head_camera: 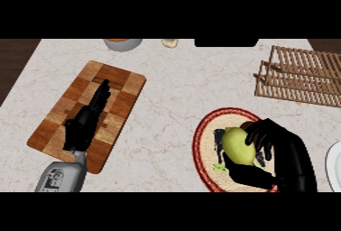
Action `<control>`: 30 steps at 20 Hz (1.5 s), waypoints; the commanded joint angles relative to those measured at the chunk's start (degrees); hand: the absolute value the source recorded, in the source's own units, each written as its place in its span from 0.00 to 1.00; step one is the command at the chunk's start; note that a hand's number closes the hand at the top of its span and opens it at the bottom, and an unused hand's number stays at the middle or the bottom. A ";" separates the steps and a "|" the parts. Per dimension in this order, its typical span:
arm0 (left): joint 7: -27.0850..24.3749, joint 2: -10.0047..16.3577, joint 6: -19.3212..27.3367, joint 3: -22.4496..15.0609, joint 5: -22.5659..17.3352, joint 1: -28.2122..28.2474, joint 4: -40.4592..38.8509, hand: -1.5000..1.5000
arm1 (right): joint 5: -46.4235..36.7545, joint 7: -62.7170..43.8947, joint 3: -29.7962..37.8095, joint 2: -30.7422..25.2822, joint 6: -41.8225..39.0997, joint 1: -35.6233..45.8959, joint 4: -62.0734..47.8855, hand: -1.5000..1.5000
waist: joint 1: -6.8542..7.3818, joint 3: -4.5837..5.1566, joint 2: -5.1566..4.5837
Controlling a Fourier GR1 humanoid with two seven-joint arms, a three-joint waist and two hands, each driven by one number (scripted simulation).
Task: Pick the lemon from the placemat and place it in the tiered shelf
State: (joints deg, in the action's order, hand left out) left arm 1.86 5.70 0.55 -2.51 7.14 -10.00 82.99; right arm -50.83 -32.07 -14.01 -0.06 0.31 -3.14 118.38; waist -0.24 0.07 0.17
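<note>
Fingers of right hand [285, 149]: curled around the lemon [238, 145].
Fingers of left hand [80, 128]: straight, over the cutting board [125, 80], left.
Lemon: on the placemat [200, 140], lower right.
Tiered shelf [300, 74]: upper right.

Kitchen: pale marble-patterned bench [180, 90] carrying a chequered wooden cutting board [122, 86] at left and a slatted wooden shelf [300, 74] at upper right.
</note>
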 commanded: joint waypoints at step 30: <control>-0.15 -0.06 -2.77 1.26 -0.37 0.18 0.95 0.50 | -2.26 -16.51 31.75 -23.83 -11.37 43.05 -6.50 1.00 | 0.56 -0.05 -0.15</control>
State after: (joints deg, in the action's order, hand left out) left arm 0.31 4.92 -0.81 -1.61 7.69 -10.15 81.59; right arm -52.34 -50.01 16.91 -21.37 -13.33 37.38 115.99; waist 0.15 0.02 -0.01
